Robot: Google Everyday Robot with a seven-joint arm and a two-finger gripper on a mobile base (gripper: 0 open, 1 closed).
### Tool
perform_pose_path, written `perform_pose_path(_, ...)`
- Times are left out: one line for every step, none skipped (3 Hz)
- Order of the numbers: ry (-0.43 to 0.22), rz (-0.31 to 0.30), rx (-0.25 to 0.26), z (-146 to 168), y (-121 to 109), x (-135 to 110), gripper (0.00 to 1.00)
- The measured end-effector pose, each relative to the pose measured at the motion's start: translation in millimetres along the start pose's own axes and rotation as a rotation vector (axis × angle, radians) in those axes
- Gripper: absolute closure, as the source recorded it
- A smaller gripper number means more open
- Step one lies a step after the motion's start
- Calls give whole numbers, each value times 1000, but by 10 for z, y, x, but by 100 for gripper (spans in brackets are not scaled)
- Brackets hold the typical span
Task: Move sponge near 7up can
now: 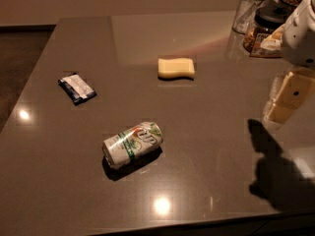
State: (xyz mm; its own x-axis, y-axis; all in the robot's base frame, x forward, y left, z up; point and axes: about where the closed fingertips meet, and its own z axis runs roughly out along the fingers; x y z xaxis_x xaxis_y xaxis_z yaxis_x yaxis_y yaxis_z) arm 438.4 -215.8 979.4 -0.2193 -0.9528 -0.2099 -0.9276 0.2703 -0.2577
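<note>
Sponge (176,67): it lies flat on the table (216,132), towards the far side and about mid-width, free of everything around it.
Sponge handling: I judge it light and soft; it will squash under pressure and is unlikely to slip. It is not fragile.
Where I take hold: across the short width, near the middle of its length, pinching the two wavy long edges from above. A gentle squeeze should be enough to lift it.
7up can (133,144): it lies on its side nearer the front edge, well apart from the sponge. I judge that it may roll if I nudge it, so I would set the sponge down beside it without touching.
Readable writing: on the can, a red and green logo ending in "up" above a green band. I can read nothing else.
Packet (77,88): dark blue and white, off to the left, its print too small to read.
Jar (266,28): dark-lidded, at the far right corner beside a clear glass (250,9); its label is unreadable.
My gripper (284,102): it hangs above the table's right edge, well apart from the sponge. I cannot tell whether it is released or clenched. The sponge is not in it.
</note>
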Motion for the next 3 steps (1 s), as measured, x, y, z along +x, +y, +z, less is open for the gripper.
perform_pose_path(-2, -1, 2, -4, -5, -6, 0)
perform_pose_path(-37, 15, -3, 73, -144, -105, 0)
perform_pose_path(-89, 41, -19, 234, -353, -241, 0)
